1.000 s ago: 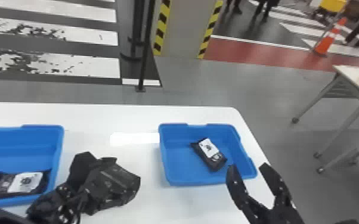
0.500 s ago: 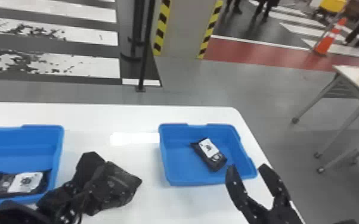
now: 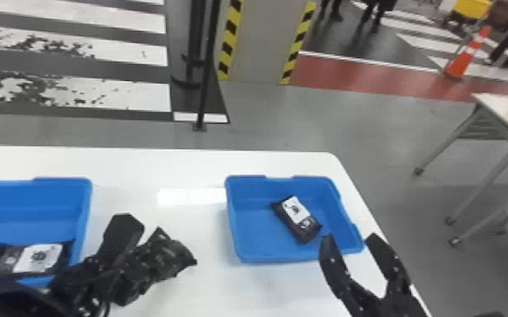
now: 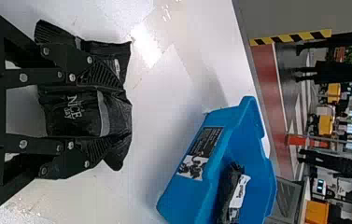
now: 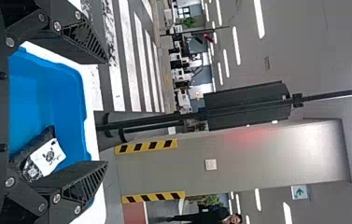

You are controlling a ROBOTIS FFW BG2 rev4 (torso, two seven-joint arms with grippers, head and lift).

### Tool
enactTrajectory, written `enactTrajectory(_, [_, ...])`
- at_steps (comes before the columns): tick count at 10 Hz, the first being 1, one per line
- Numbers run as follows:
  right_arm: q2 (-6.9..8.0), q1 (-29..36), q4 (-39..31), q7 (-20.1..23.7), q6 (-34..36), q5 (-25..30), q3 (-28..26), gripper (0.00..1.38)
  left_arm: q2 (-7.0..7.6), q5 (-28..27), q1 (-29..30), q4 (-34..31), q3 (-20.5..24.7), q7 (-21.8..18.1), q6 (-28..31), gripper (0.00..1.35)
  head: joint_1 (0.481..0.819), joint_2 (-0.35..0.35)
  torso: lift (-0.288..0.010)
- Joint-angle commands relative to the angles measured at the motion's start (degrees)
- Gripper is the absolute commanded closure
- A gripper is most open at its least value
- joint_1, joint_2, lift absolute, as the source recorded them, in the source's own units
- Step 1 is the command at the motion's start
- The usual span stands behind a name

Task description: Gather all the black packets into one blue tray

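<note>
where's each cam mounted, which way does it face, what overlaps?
Left wrist: on the left arm, looking past the left pincer, shut on a packet, toward the right tray.
Right wrist: on the right arm, looking past the open right pincer to the right tray and a pillar.
Head: looks forward and down at the table; both pincers show.
Head and left wrist share the held packet and right tray.

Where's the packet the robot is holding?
In the head view, the packet is left of centre, between the blue trays; the left wrist view shows it in the left end effector.
</note>
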Motion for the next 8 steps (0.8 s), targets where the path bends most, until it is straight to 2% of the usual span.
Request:
enactTrajectory(1, [0.14,0.1,0.2,0.0,0.0,-0.2,0.0,0.27,0.05,-2.6,0.4,-0.1,1.8,-0.1,-5.3,1.21,0.695,-0.35,-0.11])
enactTrajectory(2, [0.14,0.1,0.2,0.0,0.0,-0.3,0.0,0.27,0.14,-2.9,0.8,-0.4,2.9,-0.2,-9.7,1.21,0.695,-0.35,-0.11])
enactTrajectory(5, [0.14,0.1,0.2,0.0,0.0,-0.3,0.0,0.27,0.75,-2.8,3.9,-8.1,7.1,-0.7,-14.0,1.21,0.695,-0.35,-0.11])
enactTrajectory(6, [0.14,0.1,0.2,0.0,0.0,-0.3,0.2,0.27,0.84,-3.2,6.0,-12.2,9.8,-1.0,-15.4,1.21,0.695,-0.35,-0.11])
enactTrajectory(8, [0.14,0.1,0.2,0.0,0.0,-0.4,0.3,0.27,0.84,-6.8,12.4,-22.6,18.2,-1.6,-15.7,1.21,0.695,-0.32,-0.11])
